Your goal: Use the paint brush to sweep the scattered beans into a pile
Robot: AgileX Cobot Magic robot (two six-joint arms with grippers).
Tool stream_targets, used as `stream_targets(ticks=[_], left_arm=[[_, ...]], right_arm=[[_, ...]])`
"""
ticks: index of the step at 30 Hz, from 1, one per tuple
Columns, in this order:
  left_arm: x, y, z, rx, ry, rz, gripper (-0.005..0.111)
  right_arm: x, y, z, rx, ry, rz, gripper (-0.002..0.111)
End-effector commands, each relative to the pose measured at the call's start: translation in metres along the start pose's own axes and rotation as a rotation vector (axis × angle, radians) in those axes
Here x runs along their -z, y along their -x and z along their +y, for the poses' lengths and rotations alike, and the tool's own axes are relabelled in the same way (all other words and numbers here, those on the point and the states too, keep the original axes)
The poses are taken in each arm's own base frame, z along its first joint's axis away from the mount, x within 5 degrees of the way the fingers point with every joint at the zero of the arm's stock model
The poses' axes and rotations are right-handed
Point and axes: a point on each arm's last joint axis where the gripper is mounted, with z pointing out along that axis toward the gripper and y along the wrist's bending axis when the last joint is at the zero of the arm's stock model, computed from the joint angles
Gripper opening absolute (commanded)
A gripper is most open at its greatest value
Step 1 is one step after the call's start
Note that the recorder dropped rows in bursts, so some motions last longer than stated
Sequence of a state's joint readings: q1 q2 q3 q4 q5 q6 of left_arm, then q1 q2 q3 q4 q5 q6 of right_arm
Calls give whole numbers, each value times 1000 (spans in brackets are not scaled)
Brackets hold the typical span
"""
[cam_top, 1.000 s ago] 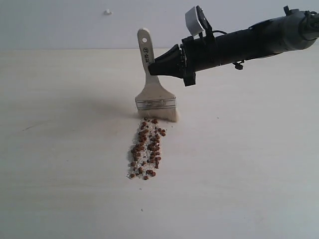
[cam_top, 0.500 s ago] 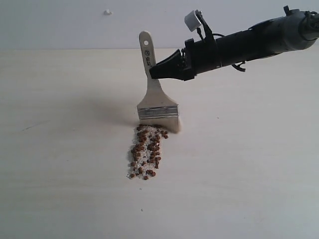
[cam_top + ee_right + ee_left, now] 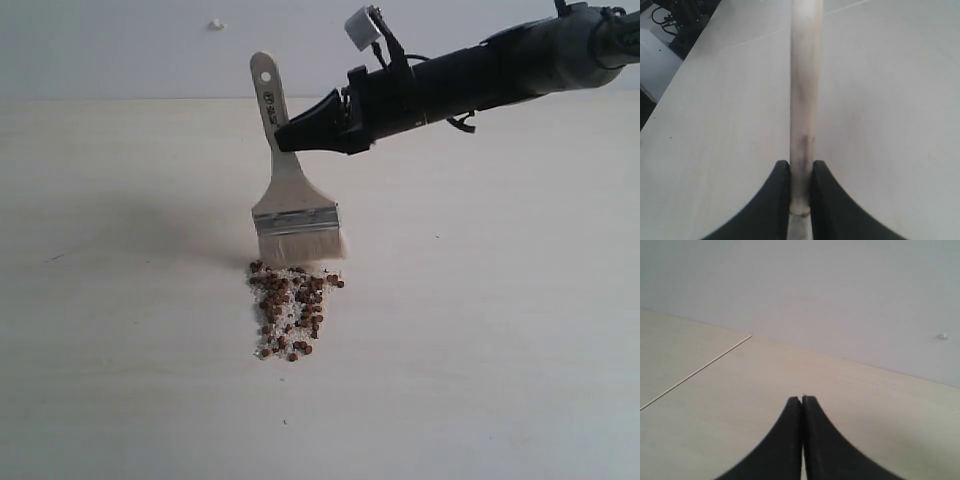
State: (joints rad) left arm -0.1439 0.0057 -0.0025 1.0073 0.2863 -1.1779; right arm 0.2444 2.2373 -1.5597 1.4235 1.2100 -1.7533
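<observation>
My right gripper (image 3: 285, 138) is shut on the cream handle of the paint brush (image 3: 290, 200), which stands nearly upright with its whitish bristles (image 3: 302, 246) just above the table. Directly in front of the bristles lie the reddish-brown beans (image 3: 290, 305), gathered in a narrow pile mixed with pale crumbs. In the right wrist view the handle (image 3: 804, 100) runs straight out from between the black fingers (image 3: 777, 200), with the right gripper (image 3: 801, 170) clamped on it. My left gripper (image 3: 802, 400) is shut with nothing in it, over bare table; it does not show in the exterior view.
The pale wooden table (image 3: 500, 320) stretches wide around the pile. A light wall (image 3: 120, 50) rises behind it, with a small white knob (image 3: 215, 23) on it. A thin seam (image 3: 695, 371) crosses the tabletop in the left wrist view.
The right arm has carried the brush leftward, and the handle has tipped a little. The far end of the bean pile has been pushed nearer and spread a bit wider.
</observation>
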Motion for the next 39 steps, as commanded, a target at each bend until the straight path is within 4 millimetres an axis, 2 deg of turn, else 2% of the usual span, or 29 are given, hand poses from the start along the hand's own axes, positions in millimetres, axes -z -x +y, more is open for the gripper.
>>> stream_targets(ticks=[1, 7, 18, 21, 29, 39], left_arm=[[0, 0, 0, 0, 0, -4, 0], [0, 0, 0, 0, 0, -4, 0], [0, 0, 0, 0, 0, -4, 0], [0, 0, 0, 0, 0, -4, 0], [0, 0, 0, 0, 0, -4, 0], [0, 0, 0, 0, 0, -4, 0]], right_arm=[[14, 32, 9, 75, -98, -35, 0], [15, 36, 9, 169, -126, -50, 0], [-2, 7, -17, 236, -143, -174, 0], [-5, 0, -23, 202, -147, -188, 0], [-9, -10, -16, 196, -39, -152, 0], [-10, -27, -11, 138, 32, 35, 0]])
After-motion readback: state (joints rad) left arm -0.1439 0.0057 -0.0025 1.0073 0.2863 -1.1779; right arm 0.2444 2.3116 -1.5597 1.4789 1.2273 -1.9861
